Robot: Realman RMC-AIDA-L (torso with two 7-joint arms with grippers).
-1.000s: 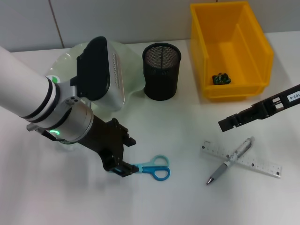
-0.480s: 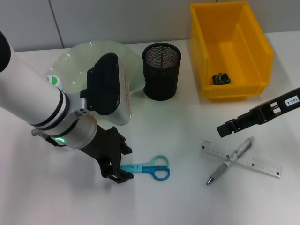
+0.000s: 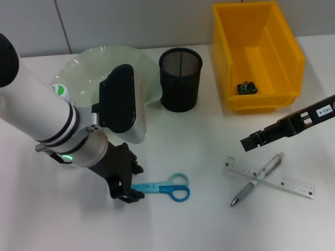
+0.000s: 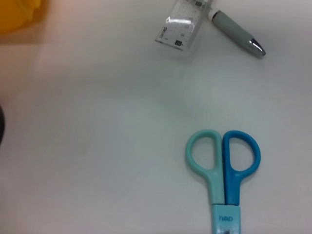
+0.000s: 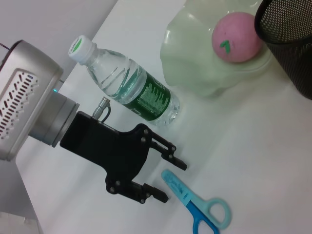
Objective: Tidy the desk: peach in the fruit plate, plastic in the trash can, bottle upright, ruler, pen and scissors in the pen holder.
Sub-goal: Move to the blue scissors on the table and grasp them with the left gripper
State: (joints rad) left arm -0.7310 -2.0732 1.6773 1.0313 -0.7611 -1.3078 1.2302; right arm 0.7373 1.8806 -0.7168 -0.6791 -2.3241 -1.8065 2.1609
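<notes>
The blue scissors (image 3: 166,187) lie flat on the table, also seen in the left wrist view (image 4: 223,165). My left gripper (image 3: 128,192) is open low over the table, and the blade tip lies between its spread fingers (image 5: 174,182). The peach (image 5: 237,37) sits in the green fruit plate (image 3: 84,65). The bottle (image 5: 131,85) stands upright beside the plate. The pen (image 3: 257,179) lies across the clear ruler (image 3: 282,180). My right gripper (image 3: 250,141) hovers above them. The black mesh pen holder (image 3: 180,78) stands behind.
A yellow bin (image 3: 230,57) at the back right holds a dark crumpled piece of plastic (image 3: 246,88). My left arm's body covers most of the bottle and part of the plate in the head view. Bare table lies between the scissors and the ruler.
My left arm has moved down, so the gripper now sits at the blade tip. The right gripper has drifted slightly left. The scissors have not moved.
</notes>
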